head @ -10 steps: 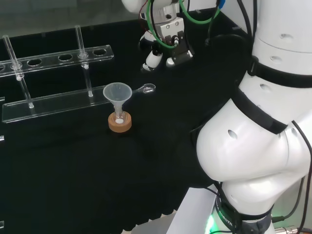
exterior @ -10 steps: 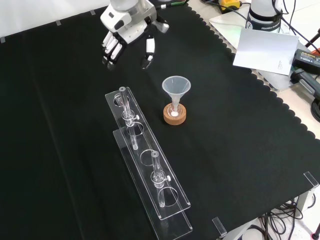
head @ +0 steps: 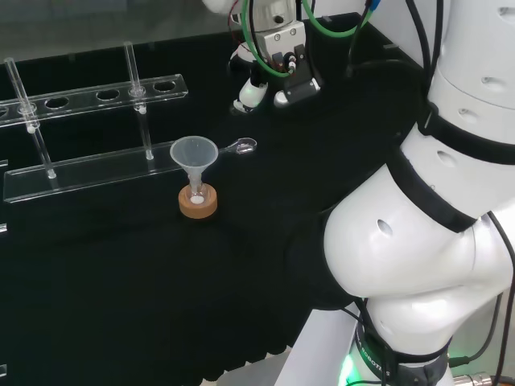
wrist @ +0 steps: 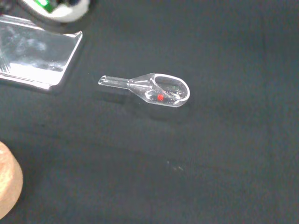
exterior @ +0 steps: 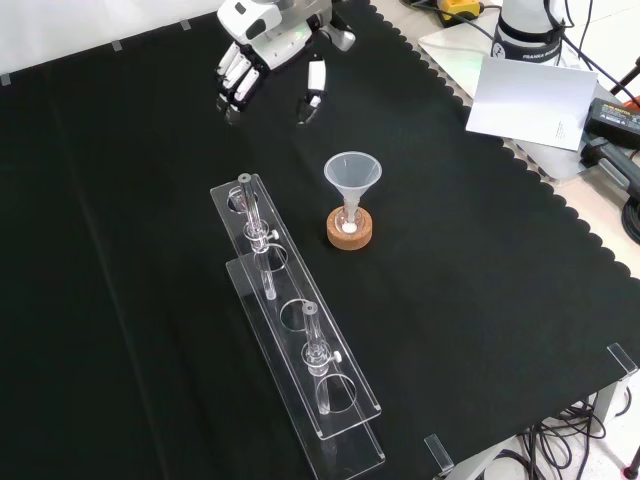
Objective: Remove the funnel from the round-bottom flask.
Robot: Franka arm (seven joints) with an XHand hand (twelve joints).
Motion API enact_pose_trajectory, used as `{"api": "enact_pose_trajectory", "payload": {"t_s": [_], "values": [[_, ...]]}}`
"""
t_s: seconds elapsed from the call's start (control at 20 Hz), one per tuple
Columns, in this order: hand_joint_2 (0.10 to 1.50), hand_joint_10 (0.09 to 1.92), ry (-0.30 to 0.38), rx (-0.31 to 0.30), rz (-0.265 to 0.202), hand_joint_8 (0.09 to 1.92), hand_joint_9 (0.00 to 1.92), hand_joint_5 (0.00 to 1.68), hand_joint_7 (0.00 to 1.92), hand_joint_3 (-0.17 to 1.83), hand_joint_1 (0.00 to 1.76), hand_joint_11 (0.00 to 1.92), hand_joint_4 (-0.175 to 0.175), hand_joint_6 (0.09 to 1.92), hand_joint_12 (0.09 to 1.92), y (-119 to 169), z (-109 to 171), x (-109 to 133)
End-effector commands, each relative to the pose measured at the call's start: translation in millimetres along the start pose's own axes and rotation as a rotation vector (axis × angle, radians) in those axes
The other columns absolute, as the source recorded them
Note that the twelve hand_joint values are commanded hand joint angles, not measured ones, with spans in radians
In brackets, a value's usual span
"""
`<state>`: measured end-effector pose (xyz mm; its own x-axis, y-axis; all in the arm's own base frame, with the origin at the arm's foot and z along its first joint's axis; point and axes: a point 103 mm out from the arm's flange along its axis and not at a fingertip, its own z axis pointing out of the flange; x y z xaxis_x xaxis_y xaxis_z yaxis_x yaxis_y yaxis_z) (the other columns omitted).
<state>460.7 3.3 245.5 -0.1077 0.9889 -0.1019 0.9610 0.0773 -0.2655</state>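
Well, that funnel (exterior: pixel 352 172) looks like thin translucent plastic, so I'd judge it very light, fairly stiff and a bit slippery; the small flask (exterior: pixel 349 224) under it seems like fragile glass, seated in a cork ring (exterior: pixel 351 231). The wide cone rim looks like the sensible place to pinch, lifting straight up so the stem clears the neck without tipping the flask. It is a pale cone, mouth upward, stem down in the flask, near the middle of the surface (exterior: pixel 480 300) in the front view. The hand (exterior: pixel 268 48) hovers well apart from it, at about eleven o'clock in that view, fingers (exterior: pixel 315 78) hanging relaxed and holding nothing. A little clear scoop (wrist: pixel 156 88) lies on the cloth.
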Motion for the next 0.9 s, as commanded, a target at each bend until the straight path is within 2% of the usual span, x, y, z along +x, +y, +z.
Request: {"api": "enact_pose_trajectory", "payload": {"t_s": [0.05, 0.25, 0.45, 0.65, 0.8, 0.9], "values": [[0.64, 0.60, -0.027, 0.002, 0.002, 0.62, 0.44, 0.33, 0.18, 0.47, 0.66, 0.37, -0.012, 0.13, 1.32, -50.1, -31.4, 49.7], [0.65, 0.63, -0.032, 0.015, -0.012, 0.62, 0.39, 0.30, 0.13, 0.42, 0.61, 0.35, -0.016, 0.09, 1.34, -67.8, -35.2, 74.6], [0.65, 0.67, -0.040, 0.071, 0.006, 0.61, 0.33, 0.25, 0.07, 0.38, 0.60, 0.34, -0.016, 0.09, 1.36, -77.7, -31.7, 91.8], [0.67, 0.71, -0.037, 0.101, 0.005, 0.61, 0.26, 0.20, 0.01, 0.34, 0.61, 0.32, -0.016, 0.09, 1.38, -86.3, -24.9, 104.7], [0.67, 0.74, -0.035, 0.129, 0.002, 0.53, 0.20, 0.15, 0.00, 0.32, 0.61, 0.31, -0.013, 0.09, 1.40, -90.5, -19.5, 112.6], [0.68, 0.76, -0.061, 0.140, -0.003, 0.46, 0.16, 0.09, 0.00, 0.30, 0.60, 0.29, -0.011, 0.09, 1.41, -92.2, -15.2, 118.3]]}}
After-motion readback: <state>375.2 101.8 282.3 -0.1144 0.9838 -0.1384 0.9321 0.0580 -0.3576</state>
